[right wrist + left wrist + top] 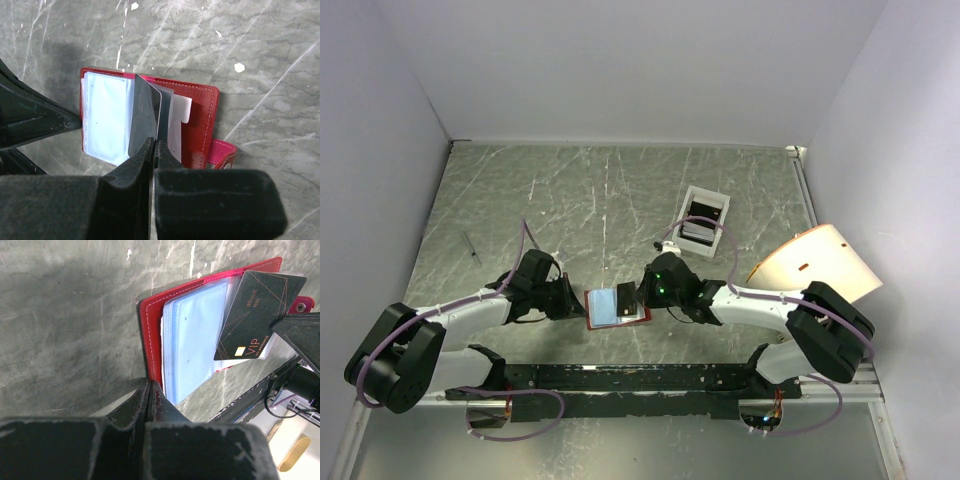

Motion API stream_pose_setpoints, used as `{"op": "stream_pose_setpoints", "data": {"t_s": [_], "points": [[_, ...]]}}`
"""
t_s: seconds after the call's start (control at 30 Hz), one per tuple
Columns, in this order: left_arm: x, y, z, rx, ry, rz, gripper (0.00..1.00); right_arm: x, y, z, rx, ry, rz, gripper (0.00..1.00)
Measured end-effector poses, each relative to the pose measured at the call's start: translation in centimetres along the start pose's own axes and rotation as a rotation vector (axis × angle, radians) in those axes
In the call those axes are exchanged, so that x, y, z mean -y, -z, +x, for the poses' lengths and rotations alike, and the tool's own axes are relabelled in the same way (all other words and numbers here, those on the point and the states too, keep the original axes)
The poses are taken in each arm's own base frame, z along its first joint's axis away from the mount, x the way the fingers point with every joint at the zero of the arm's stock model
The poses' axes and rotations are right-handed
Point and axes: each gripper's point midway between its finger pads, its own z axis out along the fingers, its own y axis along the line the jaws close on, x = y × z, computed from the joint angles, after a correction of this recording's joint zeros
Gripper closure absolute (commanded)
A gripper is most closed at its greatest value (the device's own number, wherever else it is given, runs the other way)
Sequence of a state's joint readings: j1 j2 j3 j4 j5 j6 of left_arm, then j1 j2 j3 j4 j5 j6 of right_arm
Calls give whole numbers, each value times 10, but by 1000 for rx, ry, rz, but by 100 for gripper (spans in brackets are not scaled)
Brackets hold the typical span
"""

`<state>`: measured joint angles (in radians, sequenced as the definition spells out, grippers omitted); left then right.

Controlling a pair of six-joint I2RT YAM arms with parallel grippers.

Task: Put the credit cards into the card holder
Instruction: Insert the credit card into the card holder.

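The red card holder [610, 307] lies open on the table between the arms, its pale blue-grey pockets facing up. My left gripper [575, 300] is shut on the holder's left red edge, and the left wrist view shows its tips [150, 385] pinching the cover [150, 330]. My right gripper [642, 296] is shut on a dark credit card [260, 310] marked VIP and holds it tilted over the holder's right half. In the right wrist view the card [163, 120] is edge-on between the clear sleeves, above my right gripper [155, 145]. The snap tab [222, 152] sticks out on the right.
A white open-topped box [703, 217] with more cards in it stands behind the holder to the right. A pale orange curved panel [815, 265] sits at the right wall. A thin dark stick [470, 247] lies at the left. The black base rail [640, 378] runs along the near edge.
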<state>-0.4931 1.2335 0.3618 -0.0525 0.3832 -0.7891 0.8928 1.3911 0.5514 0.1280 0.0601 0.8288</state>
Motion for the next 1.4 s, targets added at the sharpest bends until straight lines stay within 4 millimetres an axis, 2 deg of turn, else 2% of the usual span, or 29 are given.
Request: {"op": "stream_pose_setpoints", "data": {"t_s": [0.67,1.4], "points": [[-1,-2,1,4,7,6,93,9,-9,20,-67,26,-3,100],[-1,-2,1,2,9,11,93,4,-17,22,-76,0,-23,100]]}}
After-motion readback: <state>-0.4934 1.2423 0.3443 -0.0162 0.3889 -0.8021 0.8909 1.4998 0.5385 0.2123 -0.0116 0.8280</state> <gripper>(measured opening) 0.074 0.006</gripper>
